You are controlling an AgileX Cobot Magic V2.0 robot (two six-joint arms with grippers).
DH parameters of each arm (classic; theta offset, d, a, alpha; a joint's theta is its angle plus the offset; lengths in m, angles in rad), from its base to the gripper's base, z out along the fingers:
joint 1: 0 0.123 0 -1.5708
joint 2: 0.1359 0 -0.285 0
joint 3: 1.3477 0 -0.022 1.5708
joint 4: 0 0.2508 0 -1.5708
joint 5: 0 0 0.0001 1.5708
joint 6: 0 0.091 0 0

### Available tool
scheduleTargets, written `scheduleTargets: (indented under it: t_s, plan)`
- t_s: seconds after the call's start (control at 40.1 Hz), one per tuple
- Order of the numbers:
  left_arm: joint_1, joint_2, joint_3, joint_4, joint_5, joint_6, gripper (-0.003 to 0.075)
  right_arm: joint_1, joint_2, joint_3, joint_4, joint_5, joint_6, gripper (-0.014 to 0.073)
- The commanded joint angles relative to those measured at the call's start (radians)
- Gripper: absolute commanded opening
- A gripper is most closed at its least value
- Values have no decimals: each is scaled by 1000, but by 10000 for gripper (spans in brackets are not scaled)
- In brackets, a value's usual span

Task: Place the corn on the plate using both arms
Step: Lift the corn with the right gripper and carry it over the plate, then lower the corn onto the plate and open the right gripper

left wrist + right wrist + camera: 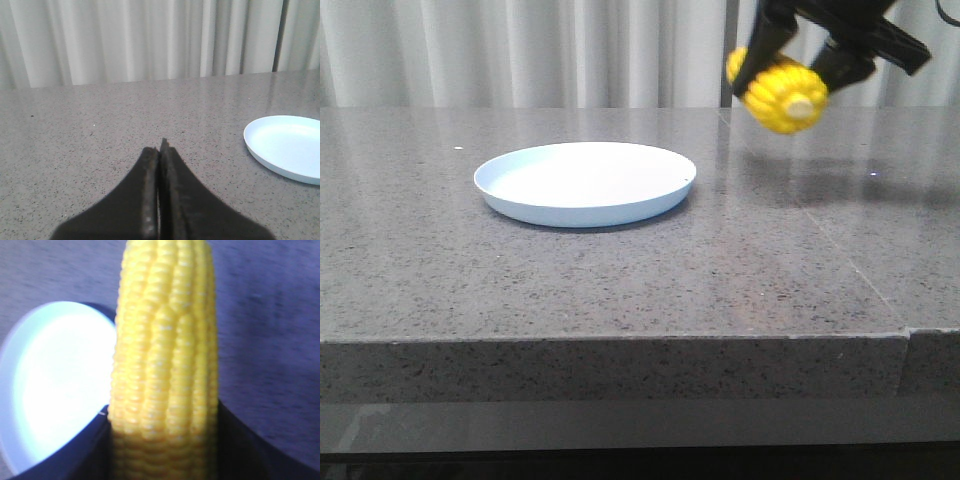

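The right gripper [798, 62] grasps the corn [782, 94] and holds it in the air, above the grey speckled stone table [620, 280] and up and to the right of the plate [585, 182], well apart from it. In the front view the cob's pale cream stub points toward the camera, and a dark finger [760, 50] presses against each side of the yellow body. No part of the cob touches the table or the plate.

From the right wrist camera, the corn [165, 360] fills the middle of the frame, its rows of kernels running lengthwise between the two dark fingers [75, 455]. The plate [55, 385] lies on the table beside and below the cob, pale blue-white and bare.

The left gripper [160, 150] is clenched on nothing, its two dark fingers pressed flat together to a point. It hangs high over the table, with the plate [285, 145] off to one side of it and apart from its tip. White pleated curtains [150, 40] hang behind the table's far edge.
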Motion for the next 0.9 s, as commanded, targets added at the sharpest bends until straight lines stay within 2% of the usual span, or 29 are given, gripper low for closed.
scheduleTargets:
  t_s: [0.0, 0.224, 0.474, 0.598, 0.773, 0.872]
  plan:
    - [1, 12, -28, 1, -83, -2, -20, 61, -44, -34, 62, -78, -8, 120]
    - [1, 12, -28, 1, -83, -2, -20, 197, 19, -35, 126, -191, -8, 120]
    - [1, 12, -28, 1, -83, -2, -20, 227, 96, -35, 183, -256, -8, 154]
    - [1, 12, -28, 1, -83, -2, -20, 227, 110, -35, 197, -234, -8, 263]
    - [1, 12, -28, 1, -83, -2, -20, 227, 110, -35, 200, -208, -8, 496]
    - [1, 12, -28, 1, -83, -2, -20, 227, 106, -35, 200, -211, -8, 575]
